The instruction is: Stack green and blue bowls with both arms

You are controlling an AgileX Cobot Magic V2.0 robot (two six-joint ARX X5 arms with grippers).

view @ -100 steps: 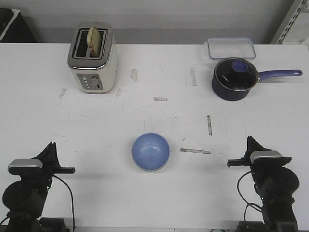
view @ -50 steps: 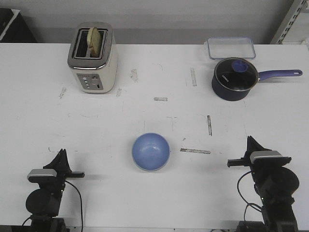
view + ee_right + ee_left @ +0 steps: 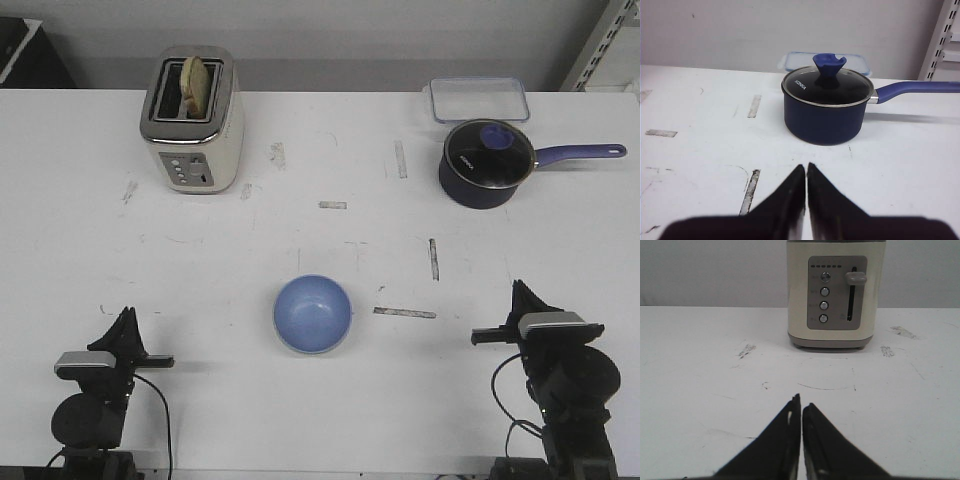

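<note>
The light blue bowl (image 3: 313, 312) sits upright on the white table (image 3: 320, 240), near the front middle. A thin pale edge shows under its near rim; I see no separate green bowl in any view. My left gripper (image 3: 127, 316) is shut and empty at the front left, well left of the bowl. In the left wrist view its shut fingers (image 3: 801, 401) point at the toaster. My right gripper (image 3: 518, 290) is shut and empty at the front right. In the right wrist view its shut fingers (image 3: 806, 166) point at the saucepan.
A cream toaster (image 3: 193, 120) with bread in it stands at the back left, also in the left wrist view (image 3: 835, 295). A dark navy saucepan (image 3: 484, 163) with a lid and long handle stands at the back right, a clear lidded box (image 3: 478, 98) behind it.
The left arm has come down, settling low at the front left. The right arm and the bowl have not moved.
</note>
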